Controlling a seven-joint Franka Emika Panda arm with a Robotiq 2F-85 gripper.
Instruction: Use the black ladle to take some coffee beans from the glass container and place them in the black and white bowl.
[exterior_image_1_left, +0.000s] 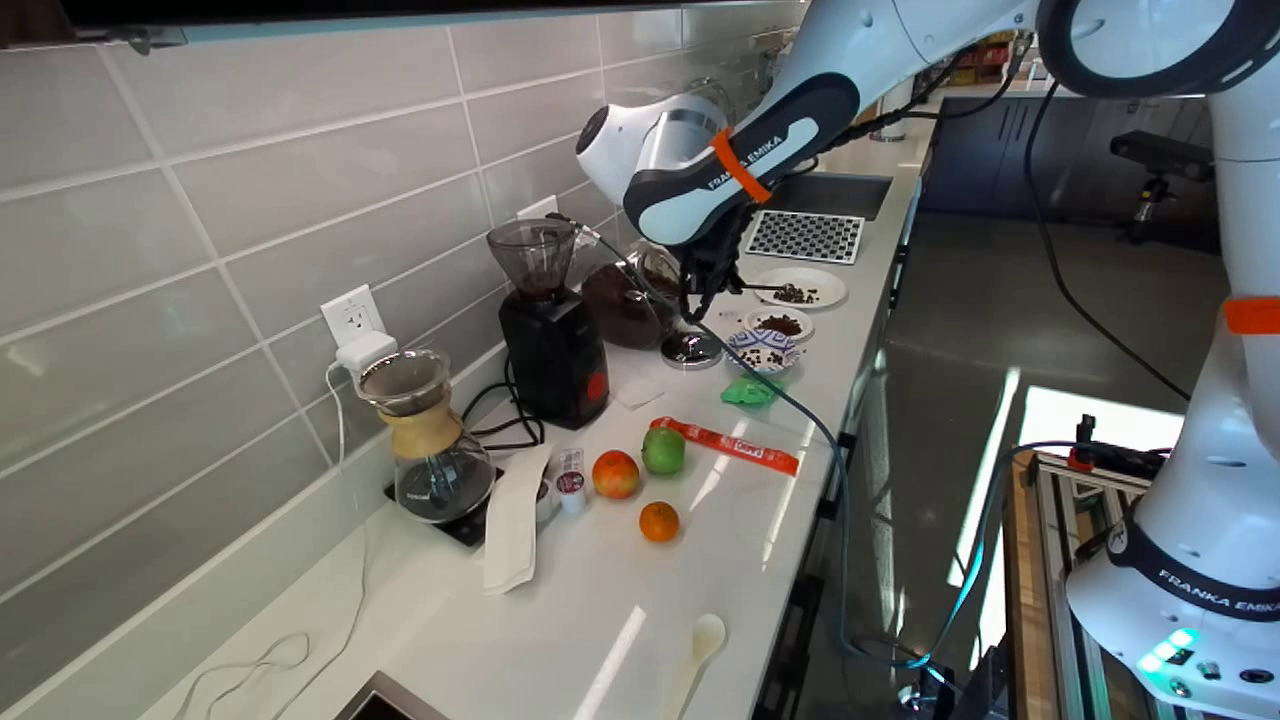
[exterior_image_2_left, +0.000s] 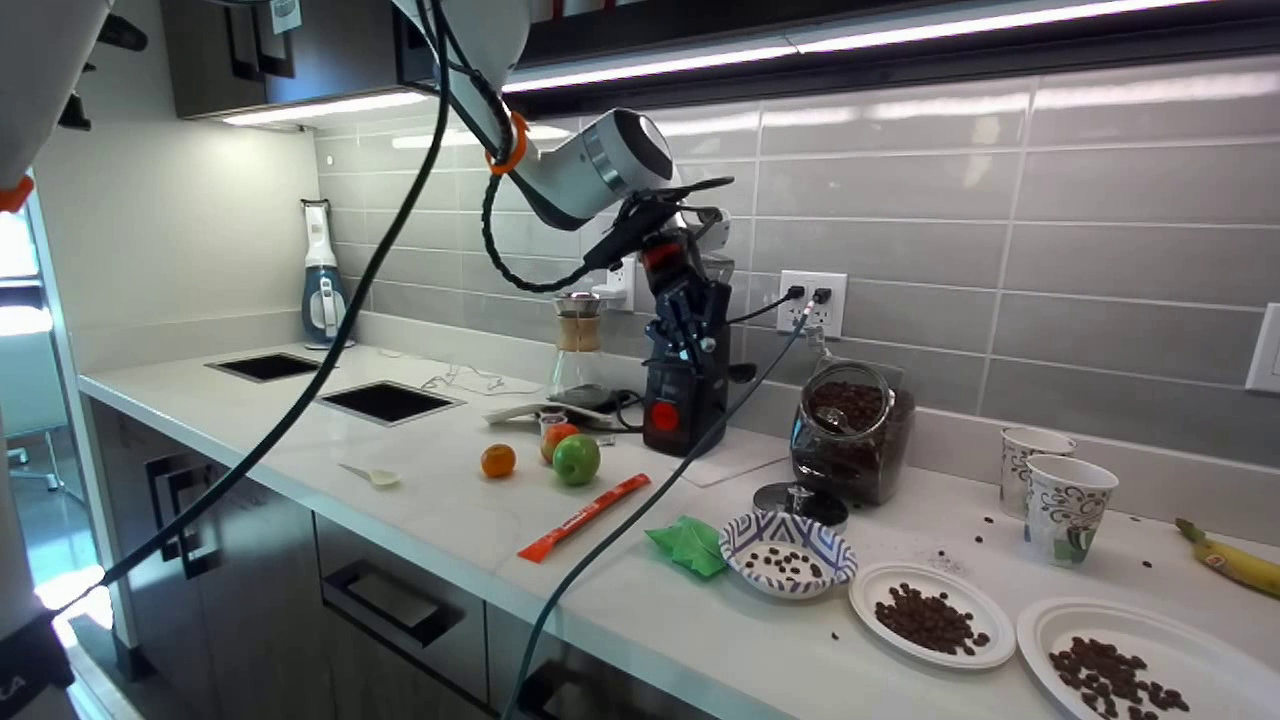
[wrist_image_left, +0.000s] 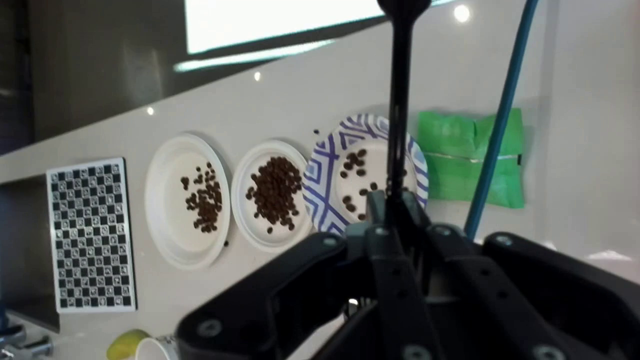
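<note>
Black and slender, the ladle (wrist_image_left: 398, 105) sits clamped in the tool (wrist_image_left: 394, 199), which is squeezed tight on it with no slack. I'd judge the step to lie between scooping and pouring; whether the scoop (wrist_image_left: 404, 7) is loaded, I cannot tell. Rightward from the tool in an exterior view comes the blue patterned bowl (exterior_image_2_left: 800, 528), then the glass jar (exterior_image_2_left: 882, 455) with its mouth uncovered. Both hold coffee beans (exterior_image_2_left: 848, 400) — the jar a deep mass, the bowl a thin scatter. The scoop points toward the front of the counter (exterior_image_2_left: 430, 450), so filling it would mean turning it to the jar's mouth; if full already, tipping it over the bowl.

Around, left to right: orange (exterior_image_2_left: 498, 461), green apple (exterior_image_2_left: 577, 460), red packet (exterior_image_2_left: 583, 517), grinder (exterior_image_2_left: 692, 430) behind the tool, green packet (exterior_image_2_left: 690, 547) just beside the bowl, lid (exterior_image_2_left: 822, 502), small plate (exterior_image_2_left: 870, 612), paper cups (exterior_image_2_left: 1072, 500), larger plate (exterior_image_2_left: 1200, 650), banana (exterior_image_2_left: 1240, 562). The cable (wrist_image_left: 509, 82) slants past the tool and may snag — and the lid, just in front of the jar, could crowd a low approach.
</note>
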